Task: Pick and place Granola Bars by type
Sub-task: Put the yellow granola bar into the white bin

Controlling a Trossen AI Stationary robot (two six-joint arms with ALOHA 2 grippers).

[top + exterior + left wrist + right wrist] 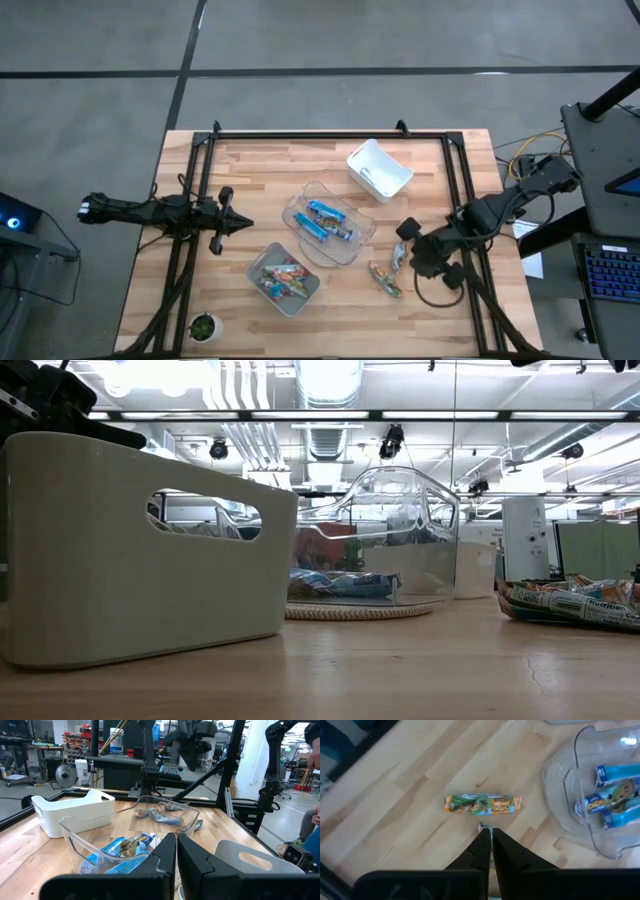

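1. Looking down in the high view, the right gripper (404, 232) sits right of centre, beside the clear bin (362, 225). Its fingers are closed, with a greenish-brown bar (399, 256) just below it and another (385, 280) lower still. The left gripper (240, 224) waits at centre left with closed, empty fingers. Three bins can be counted: a white bin (380, 169) at upper centre, seemingly empty, the clear one holding about three blue bars (326, 220), and a grey bin (262, 255) at lower centre holding several red-orange bars (284, 281), too crowded to count.

2. Level with the table in the low view, the grey bin fills the left, the clear bin shows blue wrappers at centre, and greenish-brown wrappers lie at the right edge.

3. From the left wrist view, the fingers (165, 852) meet at bottom centre, with the blue bars in the clear bin ahead.

4. From the right wrist view, the fingers (499, 847) press together at bottom centre on nothing, above a bar lying on the table. One greenish-brown bar (482, 804) lies flat just beyond them. To do this well, I judge, carry a bar by its crimped end, high over the clear rim, and let go low inside the white bin.
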